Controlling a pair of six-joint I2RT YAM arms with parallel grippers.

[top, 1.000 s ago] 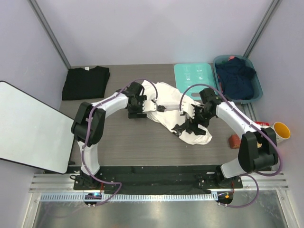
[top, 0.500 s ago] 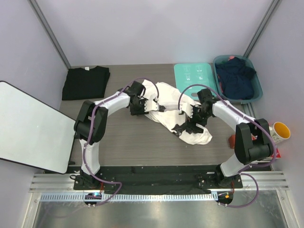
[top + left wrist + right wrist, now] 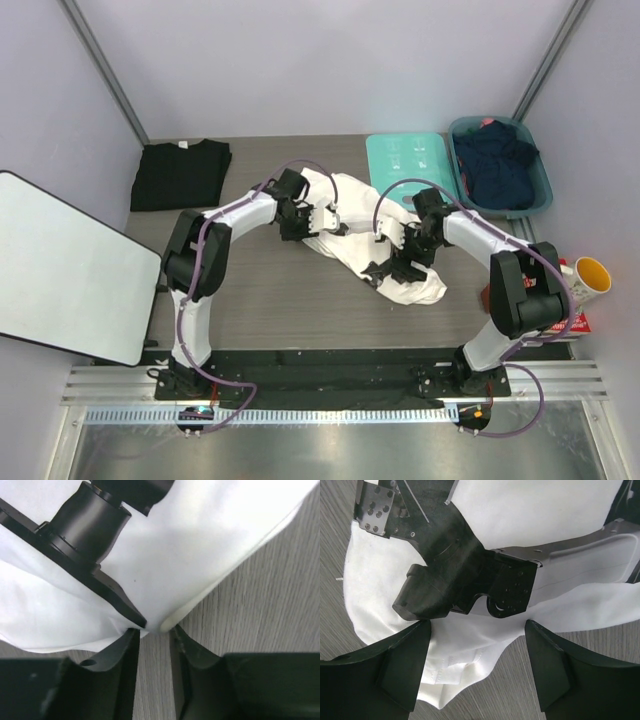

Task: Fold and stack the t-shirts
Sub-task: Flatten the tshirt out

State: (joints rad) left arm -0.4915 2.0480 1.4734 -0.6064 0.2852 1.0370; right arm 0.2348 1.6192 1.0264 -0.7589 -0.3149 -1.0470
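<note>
The white t-shirt (image 3: 352,192) lies crumpled mid-table. My left gripper (image 3: 334,227) sits at its left side. In the left wrist view the fingers (image 3: 125,650) stand close together, pinching a rolled edge of the white t-shirt (image 3: 200,545) at the gripper's (image 3: 154,631) tips. My right gripper (image 3: 386,268) is over the shirt's lower right part. It (image 3: 477,627) is open wide, a finger on each side of a hemmed corner of the white t-shirt (image 3: 375,590). The black t-shirt (image 3: 180,172) lies folded at the back left.
A teal board (image 3: 405,158) lies at the back, beside a teal basket (image 3: 540,195) of dark clothes. A white panel (image 3: 60,265) stands off the left edge. A yellow cup (image 3: 592,275) and a red block (image 3: 495,297) sit at the right.
My left gripper's jaws have closed in on the shirt's edge. The right gripper narrowed slightly, and the right arm drew in to the left.
</note>
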